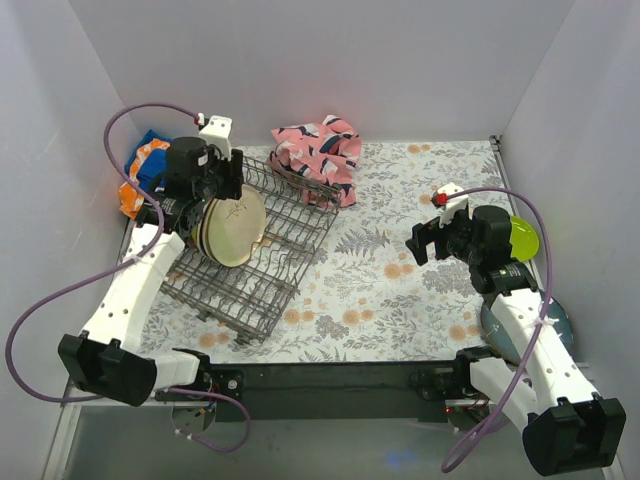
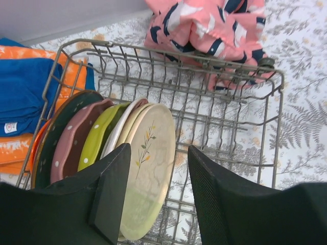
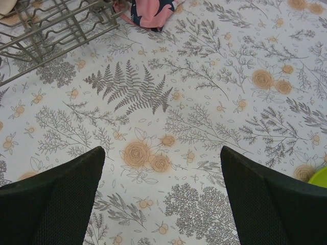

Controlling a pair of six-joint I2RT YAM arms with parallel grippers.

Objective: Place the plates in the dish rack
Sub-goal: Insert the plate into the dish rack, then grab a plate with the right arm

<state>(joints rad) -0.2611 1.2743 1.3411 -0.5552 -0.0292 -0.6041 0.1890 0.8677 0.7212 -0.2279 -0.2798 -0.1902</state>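
Looking over the table (image 1: 400, 290) from above, I find the dish rack (image 1: 285, 235) on its left half. It is set askew, with its long axis running from far-centre to near-left. A row of plates stands upright on edge along its left side. From outside in, my left wrist view shows a dark dotted one, a pink one, a lime one and a white one, and the cream plate (image 2: 150, 168) with a flower sprig stands innermost. The bare tines on the inner side of that plate face the middle of the table.

A pink cloth (image 1: 320, 150) lies against the rack's far end, and a blue and orange cloth (image 1: 145, 165) is bunched at its left.

My left gripper (image 2: 158, 150) hangs over the cream plate with its jaws parted to either side of the rim. They pinch nothing that I can see. My right gripper (image 3: 162, 153) is spread wide over bare floral cloth, well apart from the rack, and it is empty too.

What counts for the coming move is on the right. A lime-green plate (image 1: 522, 238) lies just beside my right wrist on its outer side, only a sliver at the edge of that wrist's view. A grey-blue plate (image 1: 558, 322) sits partly under the right arm, nearer the base. Both are far from my left arm, so I judge the pick belongs to the right, which must turn outward and away from the rack. It then has to carry the plate leftward across the table to the free tines.
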